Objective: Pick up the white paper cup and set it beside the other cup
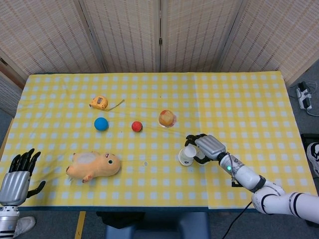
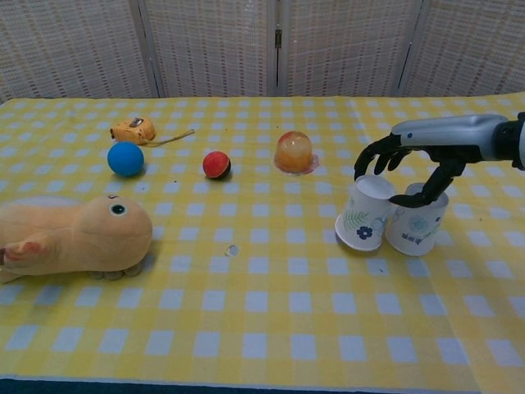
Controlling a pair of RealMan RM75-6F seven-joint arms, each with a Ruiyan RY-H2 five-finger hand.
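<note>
The white paper cup (image 2: 365,215) with a blue flower print is upside down and tilted, its rim low at the tablecloth, right beside the other white cup (image 2: 417,223), which stands inverted on its right. My right hand (image 2: 404,164) grips the tilted cup's upper end, fingers on its far side and thumb between the two cups. In the head view the same cup (image 1: 187,155) shows just left of the right hand (image 1: 207,146), which hides the other cup. My left hand (image 1: 18,174) is held with its fingers spread over the table's near left corner, holding nothing.
A plush toy (image 2: 72,236) lies at the front left. Behind it are a blue ball (image 2: 125,158), a yellow tape measure (image 2: 134,130), a red ball (image 2: 216,164) and an orange translucent dome (image 2: 294,153). The yellow checked cloth (image 2: 271,328) covers the table.
</note>
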